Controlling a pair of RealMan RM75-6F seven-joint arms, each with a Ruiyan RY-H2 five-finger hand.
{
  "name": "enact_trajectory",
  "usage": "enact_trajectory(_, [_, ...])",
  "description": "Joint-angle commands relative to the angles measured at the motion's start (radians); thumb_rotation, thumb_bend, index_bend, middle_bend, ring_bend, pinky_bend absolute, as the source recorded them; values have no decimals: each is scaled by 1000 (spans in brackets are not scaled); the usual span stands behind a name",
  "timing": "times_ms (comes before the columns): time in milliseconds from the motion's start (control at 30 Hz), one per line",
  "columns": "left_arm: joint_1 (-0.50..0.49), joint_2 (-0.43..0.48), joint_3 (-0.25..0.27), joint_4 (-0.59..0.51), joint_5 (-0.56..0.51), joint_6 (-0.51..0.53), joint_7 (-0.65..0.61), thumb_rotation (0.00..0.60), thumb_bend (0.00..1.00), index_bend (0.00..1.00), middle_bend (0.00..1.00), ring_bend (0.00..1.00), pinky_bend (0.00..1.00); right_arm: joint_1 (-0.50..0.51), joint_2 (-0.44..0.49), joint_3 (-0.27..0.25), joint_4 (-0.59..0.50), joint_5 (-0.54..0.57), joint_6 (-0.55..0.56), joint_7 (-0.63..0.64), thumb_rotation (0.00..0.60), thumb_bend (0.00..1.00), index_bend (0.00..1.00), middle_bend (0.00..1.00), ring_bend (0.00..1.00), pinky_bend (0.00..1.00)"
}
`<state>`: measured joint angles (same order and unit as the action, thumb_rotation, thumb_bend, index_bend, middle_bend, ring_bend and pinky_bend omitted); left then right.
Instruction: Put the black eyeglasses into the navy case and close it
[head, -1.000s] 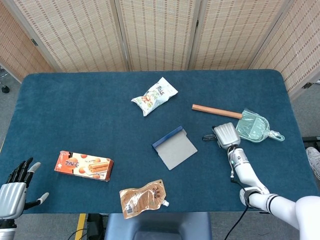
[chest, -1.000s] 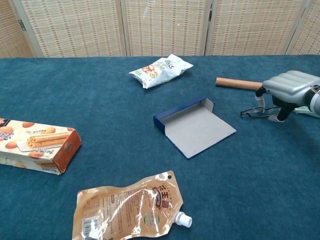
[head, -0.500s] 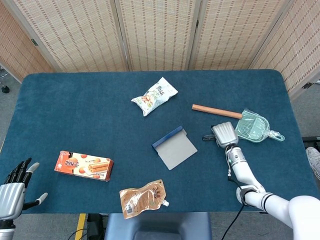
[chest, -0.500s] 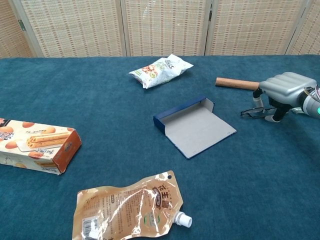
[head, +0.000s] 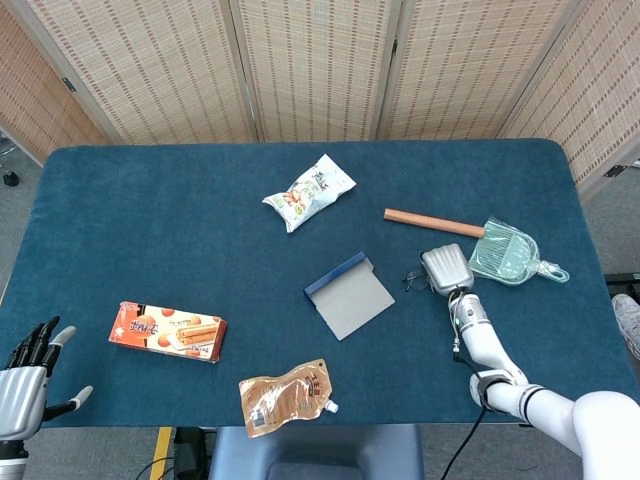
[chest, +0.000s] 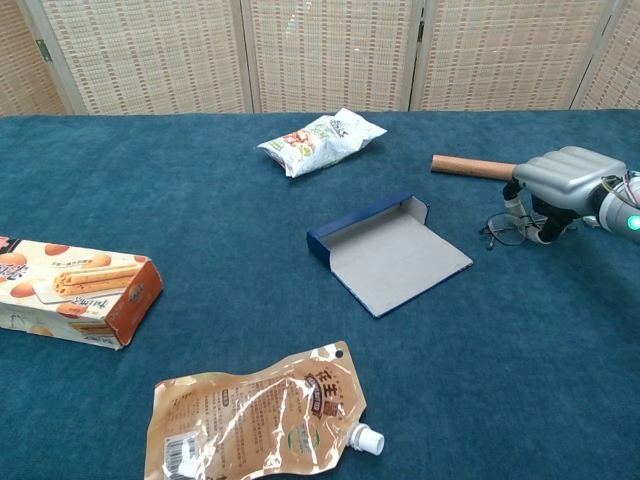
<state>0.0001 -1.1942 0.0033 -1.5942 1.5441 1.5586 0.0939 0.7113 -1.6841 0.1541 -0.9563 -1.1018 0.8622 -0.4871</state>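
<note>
Meanwhile our left hand (head: 22, 385) idles with fingers spread at the tabletop's near left corner, about as high as a second ago. The open navy case (chest: 388, 254) waits mid-tabletop. Toward the right edge, our right hand (chest: 562, 183) has tipped the black eyeglasses (chest: 512, 229) up in place, fingers curled around them; the grasp looks begun.
</note>
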Motion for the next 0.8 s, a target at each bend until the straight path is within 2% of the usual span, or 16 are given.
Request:
enact_trajectory(33, [0,1,0,0,1,1,0,600,188,175,56,41,175,-6,14,0,-20,-11,11,12,600,383,549,1000,1000,1000])
enact_trajectory(333, [-3,1,-2,-5,5,0,5,600,188,175,56,41,176,-31,97,-6,-141,-62,75,32,600,428,560,1000,1000,1000])
enact_trajectory(567, [-2,5,-2,-13,7,2,12,600,188,175,56,41,176,-48,162,-14,-283,-128,133,65,600,467,568,1000,1000,1000])
enact_trajectory(800, [-3,8,-2,-24,15,7,20,600,189,175,56,41,176,-26,155,-23,-386,-174,137,35,600,464,567,1000,1000,1000])
